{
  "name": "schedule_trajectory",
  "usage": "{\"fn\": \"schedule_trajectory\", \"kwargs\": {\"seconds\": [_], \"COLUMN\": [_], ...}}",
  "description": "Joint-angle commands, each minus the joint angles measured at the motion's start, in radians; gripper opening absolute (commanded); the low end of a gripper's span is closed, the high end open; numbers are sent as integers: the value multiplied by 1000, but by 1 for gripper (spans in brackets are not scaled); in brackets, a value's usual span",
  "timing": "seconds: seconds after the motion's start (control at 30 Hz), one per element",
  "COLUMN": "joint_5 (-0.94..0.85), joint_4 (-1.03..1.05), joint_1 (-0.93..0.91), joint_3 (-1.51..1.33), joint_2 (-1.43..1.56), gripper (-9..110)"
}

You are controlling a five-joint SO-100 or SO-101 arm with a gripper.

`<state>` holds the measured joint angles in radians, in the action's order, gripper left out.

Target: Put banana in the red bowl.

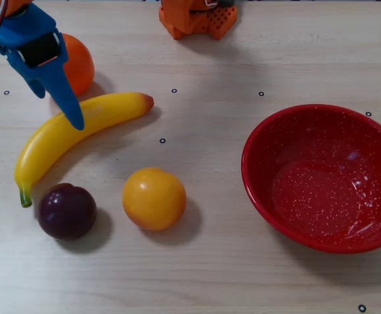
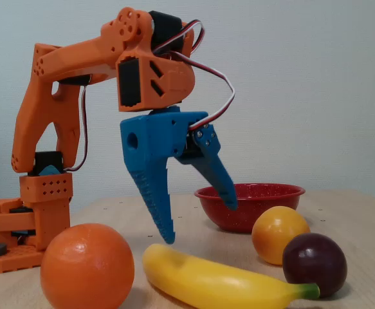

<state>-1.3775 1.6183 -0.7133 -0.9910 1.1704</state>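
The banana [image 1: 72, 131] is seen lying on the wooden table [image 1: 210, 72], directly below the blue gripper [image 2: 197, 222], whose jaws are spread wide with nothing held between them. In the fixed view, one long tapered finger [image 2: 154, 199] is seen hanging just above the banana's [image 2: 219, 283] upper surface, apart from it, while the shorter finger is angled away toward the red bowl [image 2: 251, 206]. In the overhead view, the gripper [image 1: 69, 114] overlaps the banana's middle.

The banana's long axis is laid diagonally in the overhead view: the green stem tip points to the lower left, near the dark purple plum [image 1: 66, 210], and the reddish-orange end points to the upper right. Its surface is glossy, smooth and curved.

An orange [image 1: 76, 62] is seen just beside the banana's upper side. A round yellow-orange fruit [image 1: 154, 198] sits below it. The red bowl [image 1: 262, 190], glossy with fine white speckles, stands well apart at the right and is empty.
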Motion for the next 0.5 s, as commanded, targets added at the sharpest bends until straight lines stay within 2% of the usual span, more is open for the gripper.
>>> {"fn": "schedule_trajectory", "kwargs": {"seconds": [0.0,0.47], "joint_5": [-44,-153], "joint_4": [9,-3], "joint_1": [-21,-55], "joint_3": [77,-41], "joint_2": [91,129], "gripper": [42,41]}}
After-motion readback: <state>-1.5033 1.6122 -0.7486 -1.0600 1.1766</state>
